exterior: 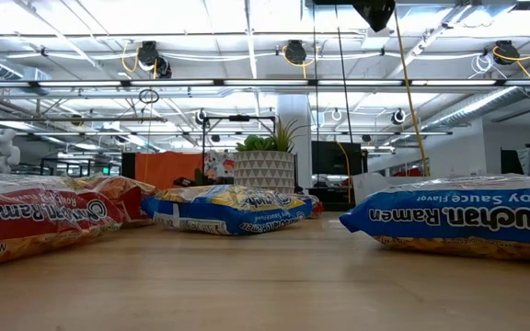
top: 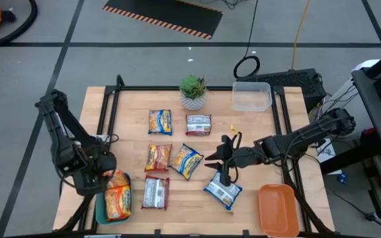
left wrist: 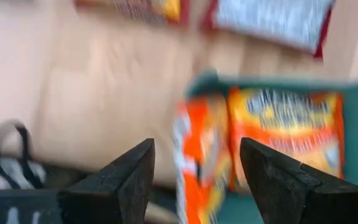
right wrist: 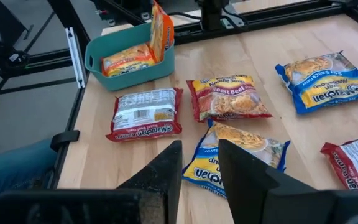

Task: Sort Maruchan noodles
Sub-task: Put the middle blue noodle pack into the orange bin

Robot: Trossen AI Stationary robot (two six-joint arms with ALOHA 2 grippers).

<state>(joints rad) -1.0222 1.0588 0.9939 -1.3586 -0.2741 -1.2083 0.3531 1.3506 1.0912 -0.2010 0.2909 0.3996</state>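
**Sorting under way: two orange packets binned, six left on the counter.**

Your left gripper (left wrist: pixel 194 168) hovers with jaws apart and empty; just beyond them two orange packets (top: pixel 118 196) sit in the teal tray (right wrist: pixel 135 71), one propped on edge. Your right gripper (right wrist: pixel 201 162) has jaws slightly apart, holding nothing, a yellow-and-blue packet (right wrist: pixel 238 155) directly ahead. The orange tray (top: pixel 278 208) holds nothing; most sorting, judging by this, remains.
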